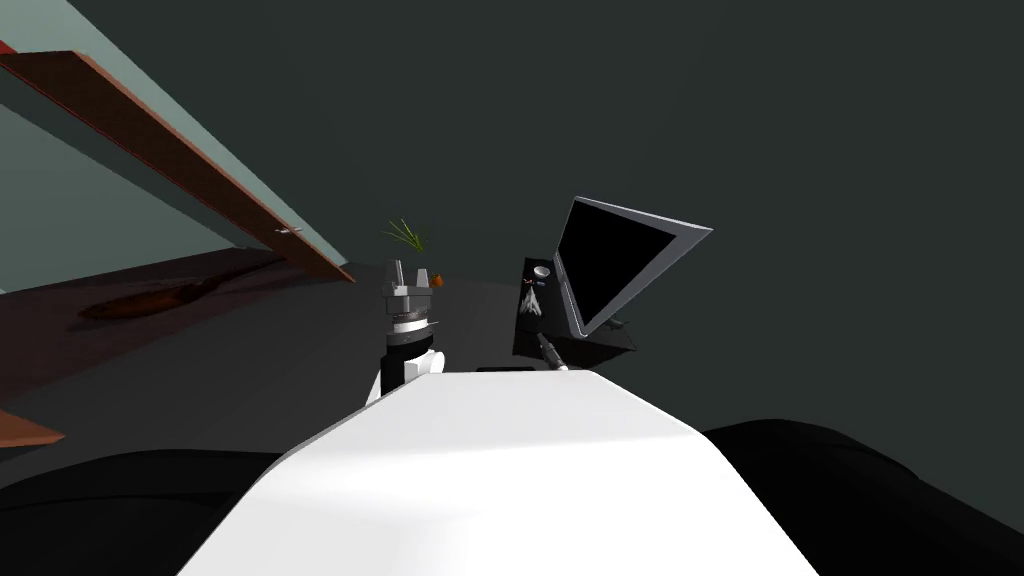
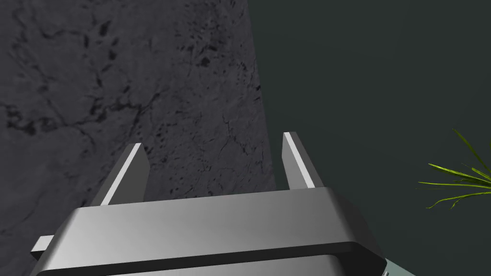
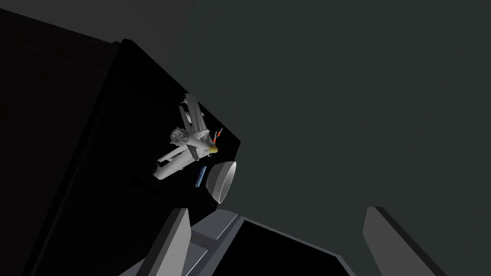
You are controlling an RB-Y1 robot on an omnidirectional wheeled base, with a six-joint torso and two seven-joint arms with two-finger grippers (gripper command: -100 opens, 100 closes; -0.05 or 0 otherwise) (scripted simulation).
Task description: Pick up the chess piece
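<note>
Grey chess piece [image 3: 179, 137] touching toy plane [image 3: 187, 155] on black desk [image 3: 72, 167]; our right gripper [image 3: 277, 211] spread wide, well apart from it. Left gripper [image 2: 213, 141] spread too.

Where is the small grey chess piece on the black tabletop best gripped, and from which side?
Grip the chess piece probably by its ruffled top. It sits close against the grey model aeroplane, on the side away from the pale bowl, so the open right gripper should come over the bare black tabletop.

Plant [image 2: 460, 184] leaves ran off the edge | small grey piece [image 3: 179, 137] beside the model plane [image 3: 178, 162] was too small to identify | monitor [image 3: 216, 232] was mostly cropped
</note>
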